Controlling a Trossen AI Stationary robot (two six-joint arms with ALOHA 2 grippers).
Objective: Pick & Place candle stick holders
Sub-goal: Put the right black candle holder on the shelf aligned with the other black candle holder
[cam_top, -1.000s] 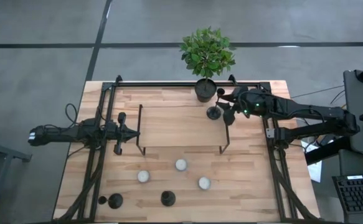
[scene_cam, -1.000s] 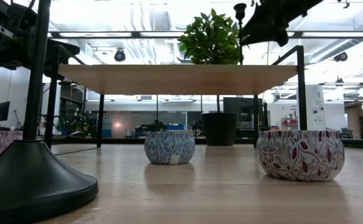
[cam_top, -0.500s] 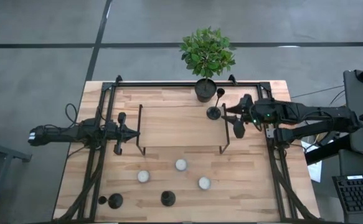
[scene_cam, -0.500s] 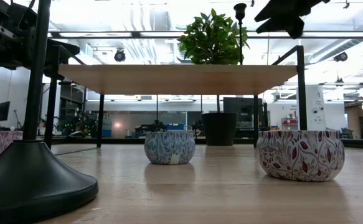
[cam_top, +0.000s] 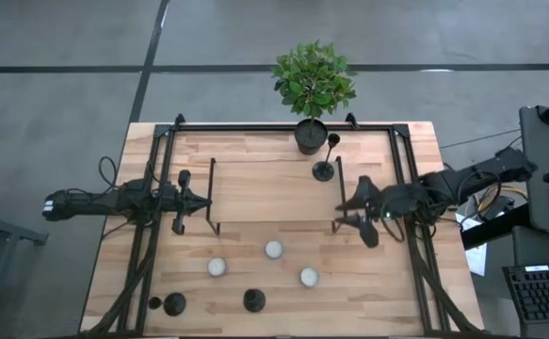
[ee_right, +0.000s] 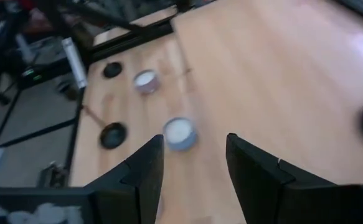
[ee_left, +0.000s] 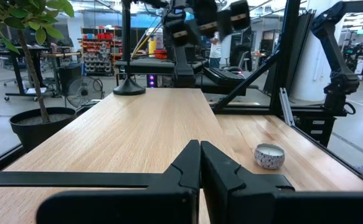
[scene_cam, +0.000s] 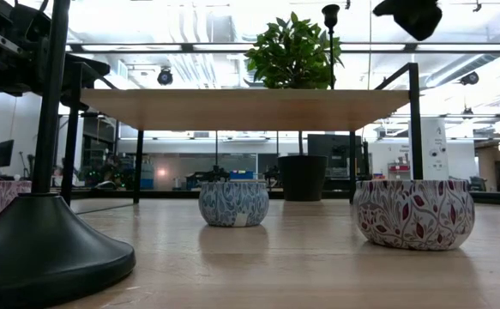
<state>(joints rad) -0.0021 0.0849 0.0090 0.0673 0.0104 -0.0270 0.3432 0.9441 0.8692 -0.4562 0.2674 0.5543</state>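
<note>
Hovering right gripper (cam_top: 349, 209) at the right end of the raised wooden shelf (cam_top: 272, 191), fingers (ee_right: 145, 171) spread, nothing between them. Left gripper (cam_top: 199, 199) parked at the shelf's left end — fingers (ee_left: 187, 168) pressed together, empty.

Tallest candle stick holder (cam_top: 325, 169) upright on the shelf's far right corner, just beside the plant pot (cam_top: 310, 135). Other two holders (cam_top: 174, 304) (cam_top: 253, 300) down on the table (cam_top: 387, 292), in front of the shelf, near the front edge. Three tealight candles (cam_top: 273, 250) (cam_top: 217, 267) (cam_top: 308, 277) between shelf and those holders — all apart from each other.
</note>
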